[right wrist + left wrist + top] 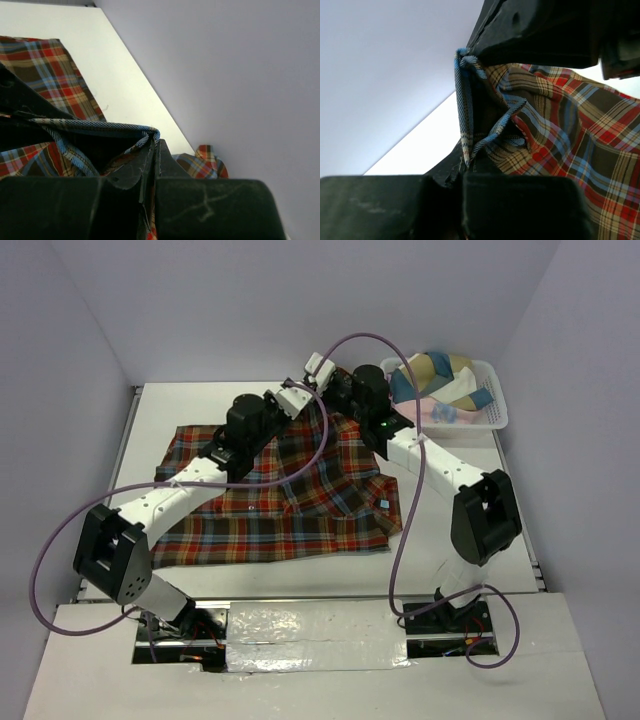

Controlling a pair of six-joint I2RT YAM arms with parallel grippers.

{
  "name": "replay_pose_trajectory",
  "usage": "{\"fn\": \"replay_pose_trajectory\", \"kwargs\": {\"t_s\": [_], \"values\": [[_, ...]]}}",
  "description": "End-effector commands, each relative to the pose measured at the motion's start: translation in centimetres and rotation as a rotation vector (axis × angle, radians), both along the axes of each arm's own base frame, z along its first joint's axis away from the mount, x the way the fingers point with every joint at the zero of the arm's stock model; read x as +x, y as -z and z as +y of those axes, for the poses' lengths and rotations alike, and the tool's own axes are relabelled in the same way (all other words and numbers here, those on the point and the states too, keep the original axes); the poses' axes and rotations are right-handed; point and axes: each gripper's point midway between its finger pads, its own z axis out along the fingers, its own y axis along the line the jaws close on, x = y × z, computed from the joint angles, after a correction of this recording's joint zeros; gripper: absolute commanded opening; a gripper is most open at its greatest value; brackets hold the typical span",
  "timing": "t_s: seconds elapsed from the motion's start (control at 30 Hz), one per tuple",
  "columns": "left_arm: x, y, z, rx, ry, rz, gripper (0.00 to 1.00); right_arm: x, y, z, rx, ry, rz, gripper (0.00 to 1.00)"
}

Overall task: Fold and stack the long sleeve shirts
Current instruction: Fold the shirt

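Finding one: my left gripper [312, 403] is closed tight on a bunched fold of the plaid flannel shirt [280, 502], and its wrist view shows the blue-striped inner face of the cloth gathered between the black fingers [520, 210]. Finding two: my right gripper [337, 400] is likewise clamped shut on the same shirt, just beside the left one, with a hem edge running straight into the closed jaws in its wrist view. Location of the garment: it lies spread across the middle of the white table [200, 405], with only its far edge drawn up into a peak where my two grippers meet. Progress, as I judge it: the first fold is barely begun. The body is mostly flat and unfolded, no sleeve is visibly tucked in, and no folded shirt sits anywhere on the table to stack upon. The fold itself, any further folds and the stacking all remain. The white slotted basket [500, 408] at the far right corner holds bundled cloth [440, 380] in blue, tan and pink; I cannot tell whether these are shirts awaiting their turn. Markings: a small pale tag [385, 502] shows on the shirt's right side, too small to read. No brand, label or other writing is legible in any view.
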Motion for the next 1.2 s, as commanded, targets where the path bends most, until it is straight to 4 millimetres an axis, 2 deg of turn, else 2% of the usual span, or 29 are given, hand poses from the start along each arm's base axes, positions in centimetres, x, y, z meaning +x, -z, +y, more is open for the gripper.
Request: {"fn": "replay_pose_trajectory", "kwargs": {"t_s": [0.0,0.07,0.1,0.13,0.2,0.27,0.3,0.37,0.4,0.47,0.53,0.57,0.6,0.63,0.67,0.7,0.77,0.87,1.0,1.17], "values": [[-1.3,-2.5,1.9,0.012,-0.032,-0.055,0.0,4.4,-2.3,-4.3,0.032,0.172,-0.073,0.0],[-1.8,-1.8,1.3,0.025,0.009,-0.038,0.0,4.4,-1.4,-4.5,0.022,0.177,-0.056,0.0],[-2.1,-0.9,1.2,0.038,0.027,-0.017,0.0,4.1,-1.7,-4.6,0.018,0.173,-0.063,0.0],[-2.3,-0.6,1.0,0.039,0.045,-0.007,0.0,3.7,-0.5,-4.7,0.0,0.168,-0.048,0.0],[-3.2,1.1,0.2,0.074,0.117,0.031,0.0,2.7,-0.1,-5.0,-0.036,0.144,-0.055,0.0],[-3.9,2.3,-0.3,0.094,0.169,0.062,0.0,1.2,2.3,-5.0,-0.093,0.095,0.01,0.0],[-4.7,2.8,-0.9,0.098,0.221,0.084,0.0,0.2,1.6,-5.4,-0.102,0.081,0.008,0.0],[-6.0,4.1,-1.2,0.115,0.275,0.131,0.0,-2.2,4.3,-6.1,-0.137,0.03,0.081,0.0],[-7.0,4.5,-1.7,0.109,0.332,0.148,0.0,-3.6,3.3,-6.6,-0.134,0.01,0.067,0.0],[-8.4,5.5,-2.2,0.11,0.397,0.181,0.0,-6.5,6.5,-6.9,-0.199,-0.064,0.138,0.0],[-10.6,6.8,-3.1,0.103,0.503,0.229,0.0,-8.9,7.7,-7.1,-0.221,-0.114,0.188,0.0],[-11.7,8.0,-3.2,0.126,0.548,0.255,0.01,-10.2,9.2,-7.3,-0.243,-0.142,0.248,0.0],[-12.6,8.5,-3.4,0.134,0.588,0.264,0.01,-11.0,9.4,-7.5,-0.247,-0.147,0.263,0.0],[-13.6,9.0,-4.0,0.147,0.647,0.266,0.02,-12.0,11.0,-7.9,-0.27,-0.155,0.312,0.0],[-14.4,10.0,-3.8,0.155,0.663,0.291,0.02,-12.6,11.3,-8.1,-0.281,-0.153,0.317,0.0],[-14.9,10.5,-3.9,0.161,0.682,0.302,0.02,-13.2,12.6,-8.5,-0.3,-0.152,0.344,0.0],[-15.9,11.7,-3.8,0.179,0.713,0.321,0.02,-14.4,13.8,-8.9,-0.345,-0.154,0.369,0.0],[-16.8,12.9,-3.8,0.204,0.748,0.327,0.02,-16.3,15.5,-8.6,-0.385,-0.184,0.44,0.0],[-18.3,14.0,-4.4,0.232,0.797,0.328,0.03,-17.6,17.7,-8.9,-0.424,-0.171,0.477,0.05],[-20.7,15.8,-4.8,0.254,0.86,0.361,0.04,-18.8,19.3,-8.9,-0.46,-0.171,0.51,0.12]]}}
